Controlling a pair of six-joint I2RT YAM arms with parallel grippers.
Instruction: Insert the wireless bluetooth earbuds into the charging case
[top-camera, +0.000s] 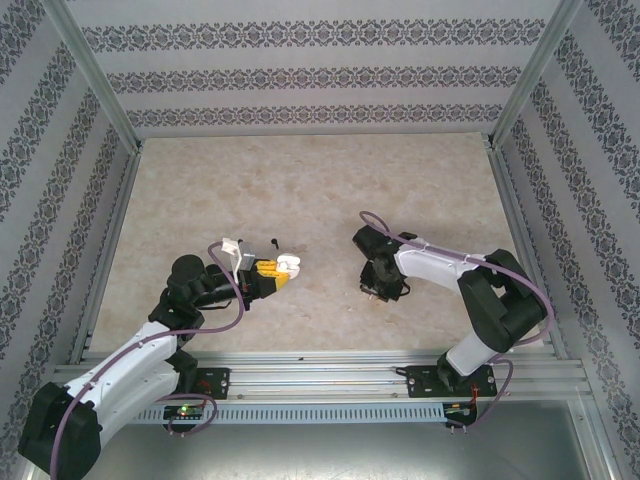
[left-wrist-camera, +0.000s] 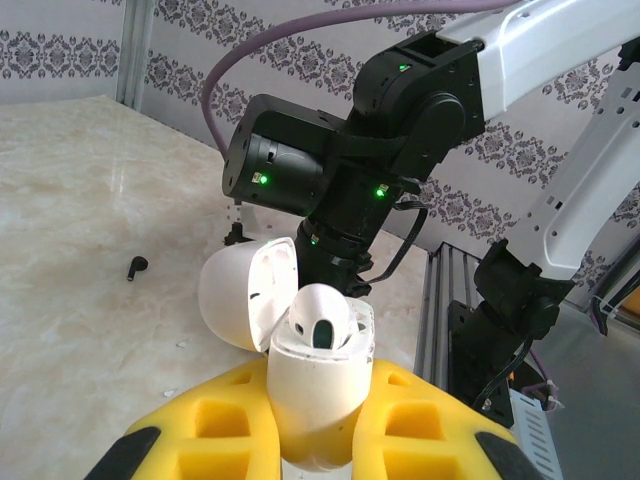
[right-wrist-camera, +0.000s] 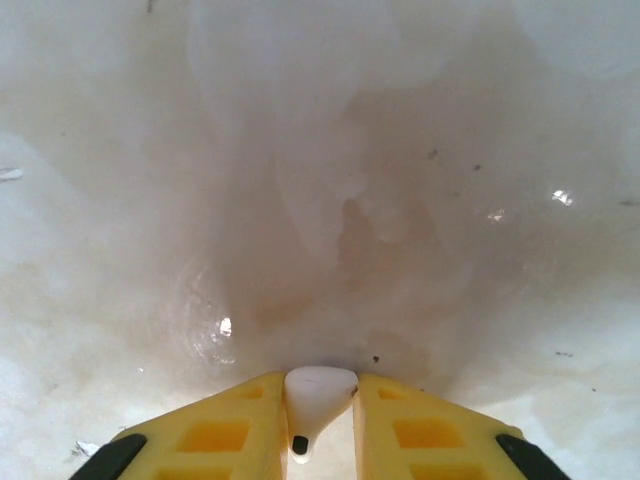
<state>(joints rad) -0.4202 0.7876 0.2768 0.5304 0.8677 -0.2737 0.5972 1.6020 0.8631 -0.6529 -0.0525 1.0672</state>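
My left gripper (left-wrist-camera: 320, 385) is shut on the white charging case (left-wrist-camera: 312, 410), holding it upright above the table with its lid (left-wrist-camera: 238, 292) flipped open. One whitish earbud (left-wrist-camera: 322, 318) sits in the case's mouth. A black earbud (left-wrist-camera: 137, 266) lies on the table left of the case. In the top view the case (top-camera: 288, 265) hangs at the left gripper (top-camera: 278, 270). My right gripper (right-wrist-camera: 320, 388) points down at the table and is closing on a whitish earbud (right-wrist-camera: 318, 392), its dark-tipped stem toward the camera. The right gripper (top-camera: 378, 290) stands to the right of the case.
The right arm (left-wrist-camera: 330, 180) looms close behind the held case. The marble table top (top-camera: 320, 190) stretches away behind both grippers. Metal frame rails (top-camera: 330, 375) run along the near edge, and patterned walls (top-camera: 320, 75) close the back and sides.
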